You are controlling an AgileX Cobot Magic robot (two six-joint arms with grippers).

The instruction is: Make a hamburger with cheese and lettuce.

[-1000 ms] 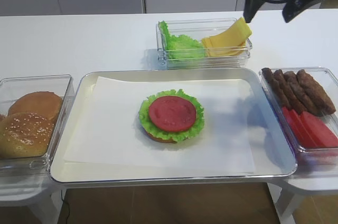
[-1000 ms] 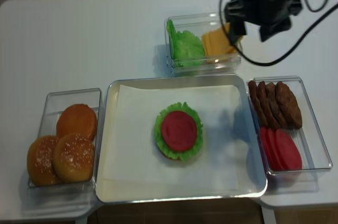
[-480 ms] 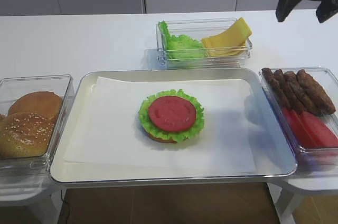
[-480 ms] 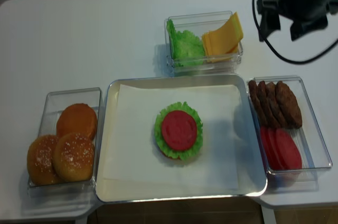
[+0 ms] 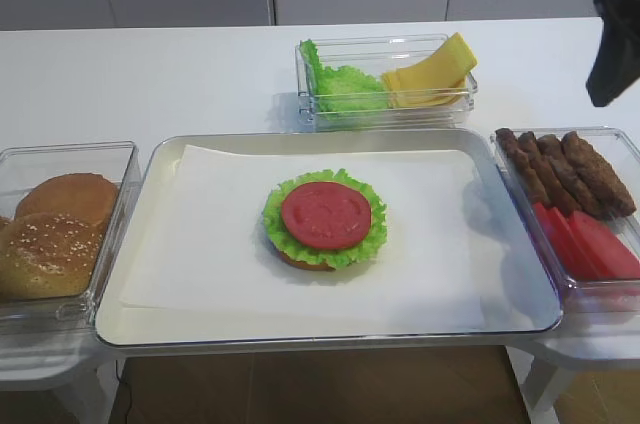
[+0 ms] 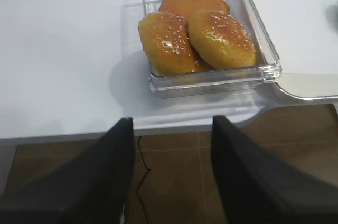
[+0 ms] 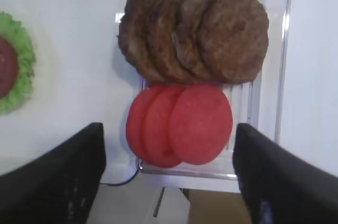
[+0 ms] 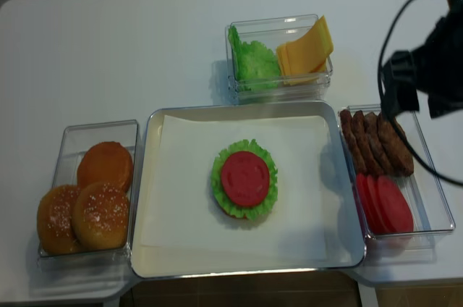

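The hamburger (image 5: 324, 218) sits mid-tray (image 5: 520, 319), behind it the cheese (image 5: 432, 74) right of the lettuce (image 5: 345, 87).

The scene is evenly and brightly lit from above. Soft shadows are cast on the white paper (image 5: 300, 244) right of the hamburger (image 5: 324, 219). Glare is seen on the clear bin (image 7: 282, 34) rims. Both wrist views are slightly soft (the dark fingers (image 6: 100, 182) near the lens are blurred).

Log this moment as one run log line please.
right gripper: open, empty, above patties | hamburger: bun, lettuce, red slice | cheese: in bin
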